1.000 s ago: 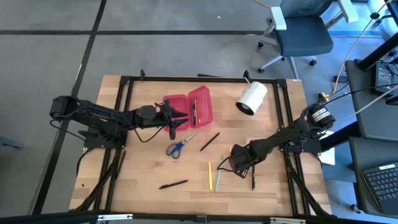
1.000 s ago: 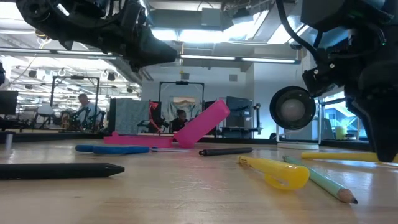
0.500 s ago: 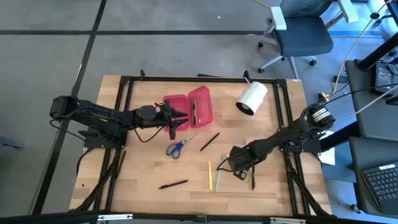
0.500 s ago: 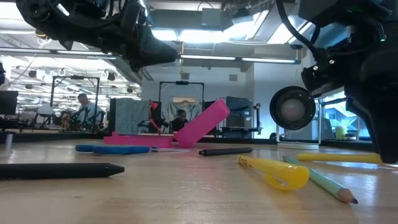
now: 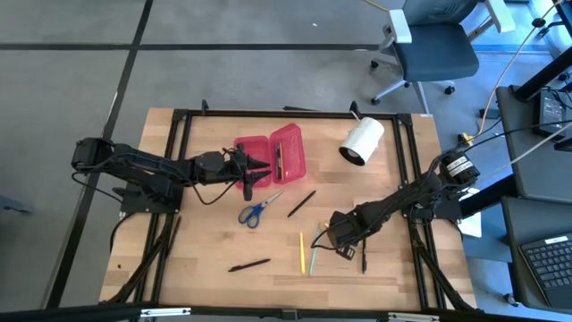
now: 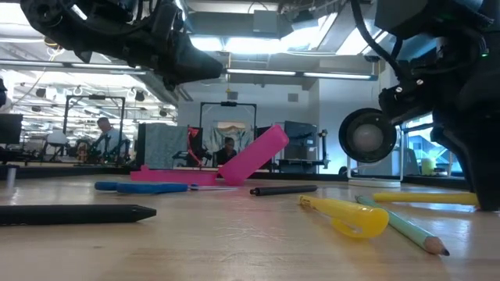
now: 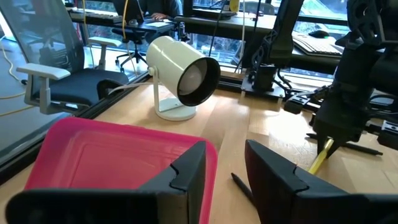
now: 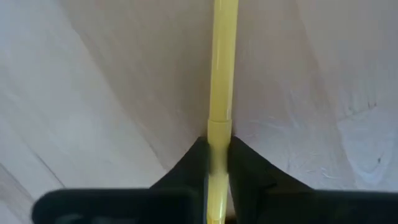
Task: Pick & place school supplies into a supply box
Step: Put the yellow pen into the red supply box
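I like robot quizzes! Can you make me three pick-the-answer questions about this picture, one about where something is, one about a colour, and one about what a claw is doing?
1. Where are the scissors?
A. Inside the box
B. On the table, in front of the supply box
C. In a gripper

2. What colour is the pen in the right gripper?
A. Yellow
B. Black
C. Blue

3. What is the left gripper doing?
A. Squeezing a pencil
B. Holding scissors
C. Open and holding nothing

Answers: B, the high view shows them lying there; A, the right wrist view shows yellow; C, a gap shows between its fingers.
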Motion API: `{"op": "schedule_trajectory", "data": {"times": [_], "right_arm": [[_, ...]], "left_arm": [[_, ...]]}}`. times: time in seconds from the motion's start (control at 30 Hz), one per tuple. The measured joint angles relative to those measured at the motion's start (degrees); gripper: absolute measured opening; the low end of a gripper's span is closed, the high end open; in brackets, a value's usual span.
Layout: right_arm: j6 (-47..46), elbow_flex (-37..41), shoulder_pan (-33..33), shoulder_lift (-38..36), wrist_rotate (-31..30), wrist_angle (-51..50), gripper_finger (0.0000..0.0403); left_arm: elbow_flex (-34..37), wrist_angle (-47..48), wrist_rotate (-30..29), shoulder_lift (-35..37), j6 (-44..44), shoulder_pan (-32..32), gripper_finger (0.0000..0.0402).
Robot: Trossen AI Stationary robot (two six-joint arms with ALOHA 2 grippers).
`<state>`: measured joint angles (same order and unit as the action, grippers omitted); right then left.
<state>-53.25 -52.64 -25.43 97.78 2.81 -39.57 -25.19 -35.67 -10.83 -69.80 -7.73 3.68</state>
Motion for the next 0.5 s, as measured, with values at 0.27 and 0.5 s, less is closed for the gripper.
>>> {"op": "schedule_trajectory", "data": {"times": [0.27,0.5], "right_arm": [[3.1,0.1,1.2,-3.0,0.0,0.1,0.0042],[5.6,0.1,7.3,-12.0,-8.1,4.7,0.0050]], "left_arm": [[0.0,0.9,0.0,0.2,0.0,0.0,0.0103],[0.0,2.3,-1.7,0.7,0.0,0.0,0.0107]]}}
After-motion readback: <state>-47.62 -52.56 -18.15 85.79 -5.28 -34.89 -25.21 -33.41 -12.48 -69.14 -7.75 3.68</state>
